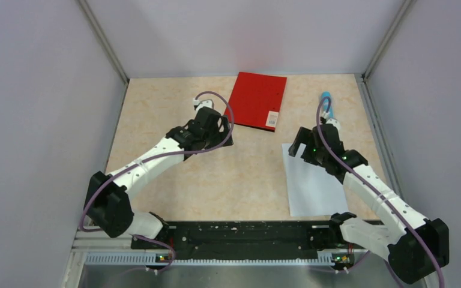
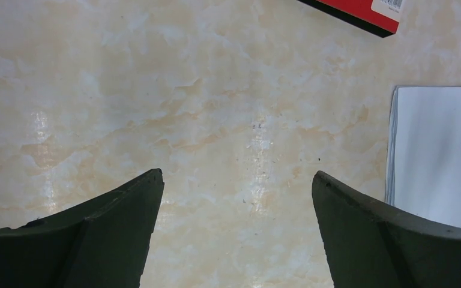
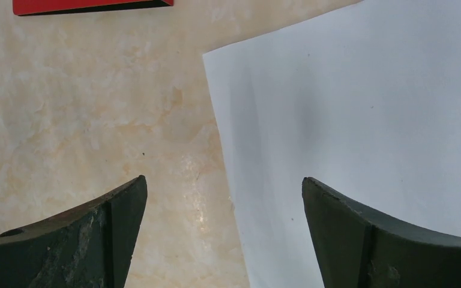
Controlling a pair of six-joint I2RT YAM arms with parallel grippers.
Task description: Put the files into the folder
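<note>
The red folder (image 1: 256,98) lies shut and flat at the back middle of the table, its white label (image 1: 272,119) at the near right corner. The files, white paper (image 1: 310,187), lie flat at the right front. My left gripper (image 1: 223,133) hovers open just left of the folder's near edge; its wrist view shows bare table between the jaws (image 2: 237,174), the folder's corner (image 2: 360,12) and the paper (image 2: 438,156). My right gripper (image 1: 298,146) hangs open over the paper's far left corner (image 3: 348,108), empty (image 3: 223,179). The folder's edge (image 3: 90,6) shows there too.
A blue spoon-like thing lies at the back right, behind the right wrist. Grey walls close in the beige marbled table (image 1: 240,180) on three sides. The arms' base rail (image 1: 240,235) runs along the near edge.
</note>
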